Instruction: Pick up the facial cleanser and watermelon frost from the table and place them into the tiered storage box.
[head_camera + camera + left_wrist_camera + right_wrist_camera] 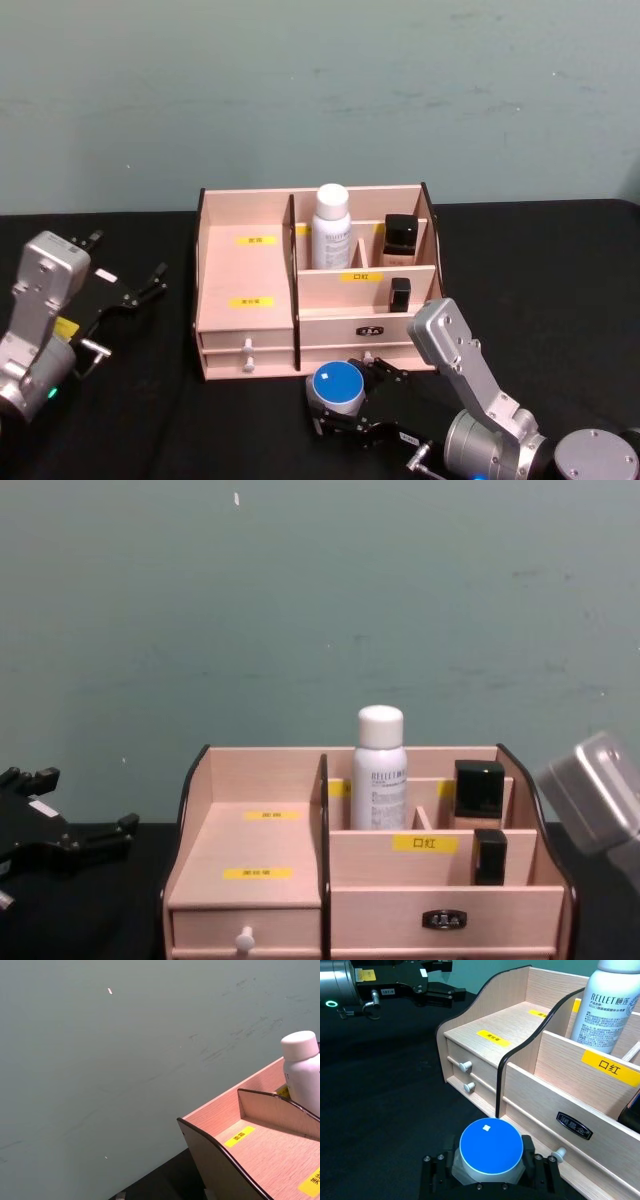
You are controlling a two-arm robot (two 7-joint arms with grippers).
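Item: blue-lidded jar [336, 384], between the closing fingers of my right tool [488, 1175], with the box [245, 270] and its drawer fronts just ahead of that tool. White bottle [331, 228]: upright in a rear compartment, farther ahead. My left tool [127, 258]: fingers spread, holding nothing, well off to the side over the table [150, 420].

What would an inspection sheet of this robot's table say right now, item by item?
surface: black table.
job's things: tiered storage box mid-table; facial cleanser upright in a rear compartment; watermelon frost in front of the drawers, outside the box.
clutter: black bottle in the rear right compartment; smaller black bottle in the one in front of it.
grippers: right gripper closing on the watermelon frost; left gripper open, idle left of the box.
cables: short wire loop by the left gripper.
surroundings: plain green wall behind.
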